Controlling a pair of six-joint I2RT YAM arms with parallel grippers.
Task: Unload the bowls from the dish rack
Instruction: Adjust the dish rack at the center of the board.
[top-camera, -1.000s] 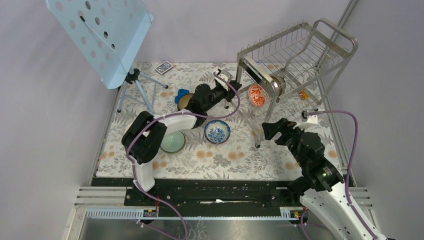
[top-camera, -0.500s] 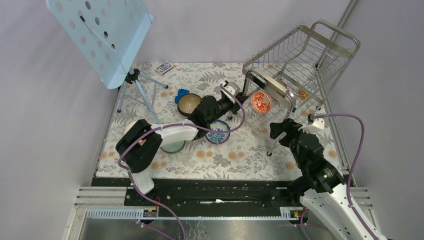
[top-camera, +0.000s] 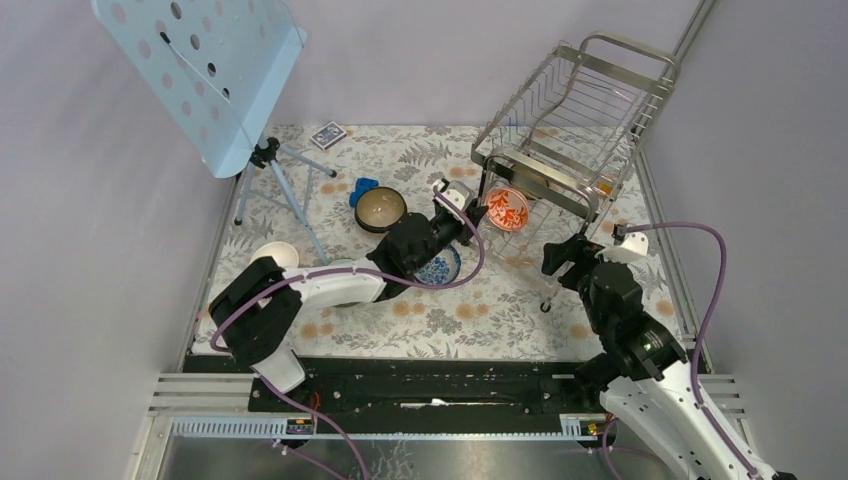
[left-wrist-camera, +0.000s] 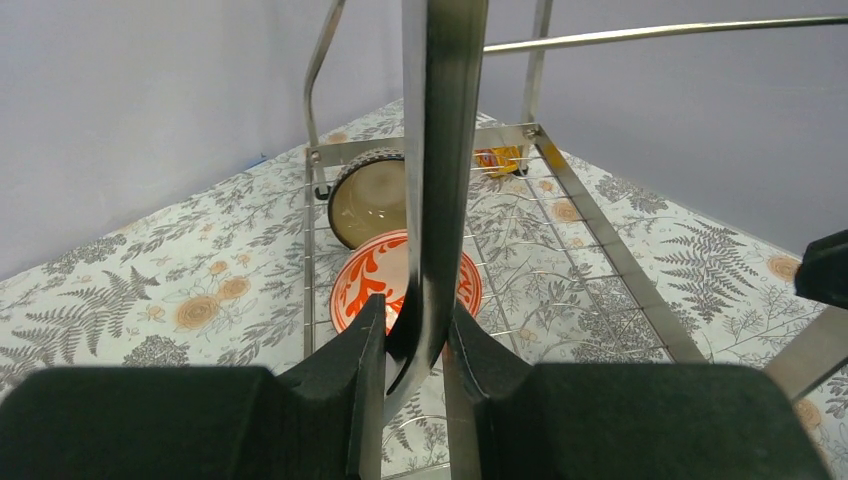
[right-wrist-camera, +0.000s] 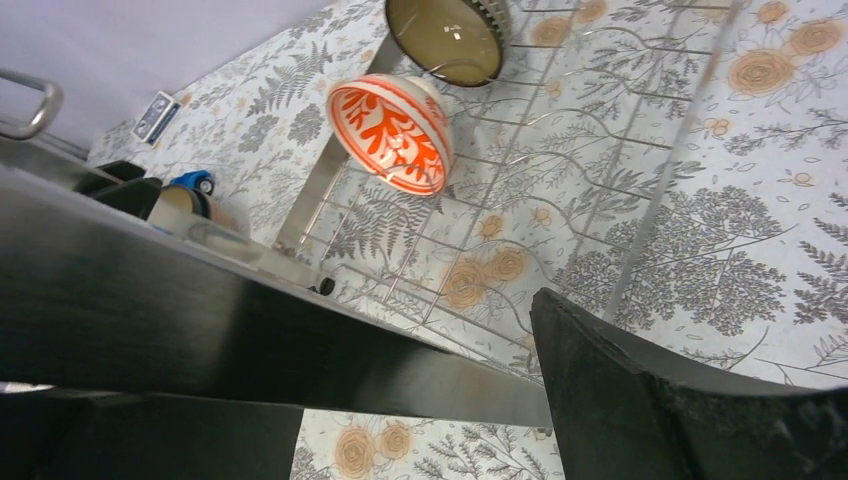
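Left gripper clamps dish rack tube; blue-patterned bowl half hidden.

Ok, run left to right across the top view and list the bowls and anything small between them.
white bowl → card deck → brown bowl → blue-and-white bowl → orange bowl

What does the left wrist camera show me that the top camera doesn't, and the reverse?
Left wrist only: the left gripper clamped on a steel bar of the dish rack, and a dark tan-lined bowl on edge, seen clearly. Top only: the right gripper by the rack's near leg, a brown bowl and a white bowl outside the rack, the music stand. Both: the orange-red bowl in the rack.
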